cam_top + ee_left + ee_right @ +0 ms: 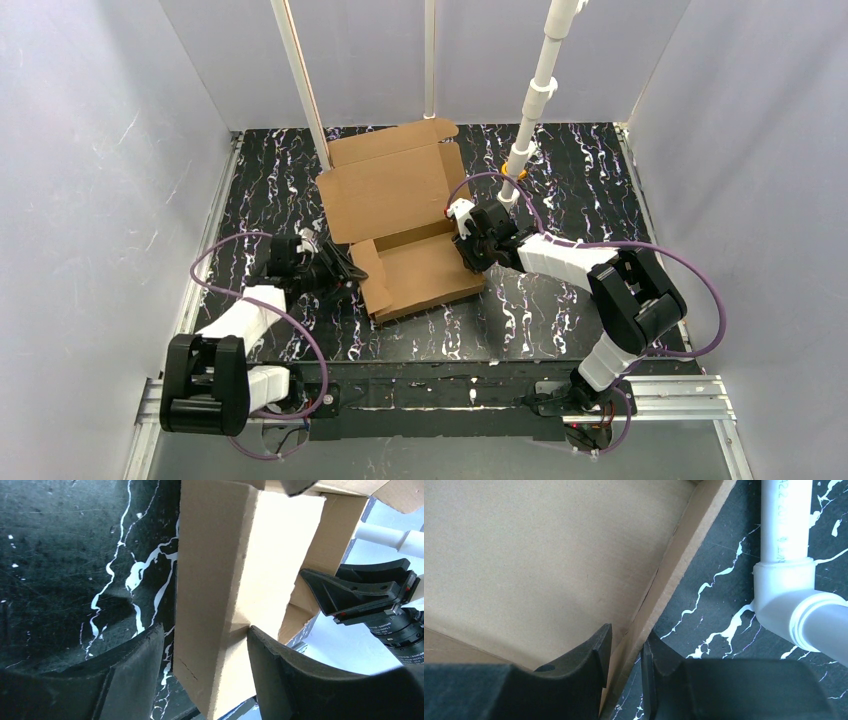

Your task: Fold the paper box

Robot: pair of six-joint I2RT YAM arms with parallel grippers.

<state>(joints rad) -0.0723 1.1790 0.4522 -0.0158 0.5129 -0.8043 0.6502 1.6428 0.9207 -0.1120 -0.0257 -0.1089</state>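
Paper box (400,215) sits in the middle of the black marbled surface (590,180). Its near half is taking shape as a shallow tray, and its lid lies open and flat toward the far side. Starting at the left, our left tool (205,629) straddles the doubled-over left wall, jaws wide apart with the cardboard between them. One finger looks to brush the inner face and the other is just clear, so nothing is clamped there. We judge the step in hand to be setting the side walls. To do it well we would press close to the crease rather than mid-panel, keep the wall upright, and avoid shoving the whole sheet sideways. In the centre, the tray holds nothing that we can see, only bare cardboard floor. On the right, our right tool (626,636) is narrow, pinching the right wall toward its near corner with one finger inside and one outside. That hold should steady the paper box against any push from the left side. Just beyond it a white pipe (784,540) stands close by on the surface.
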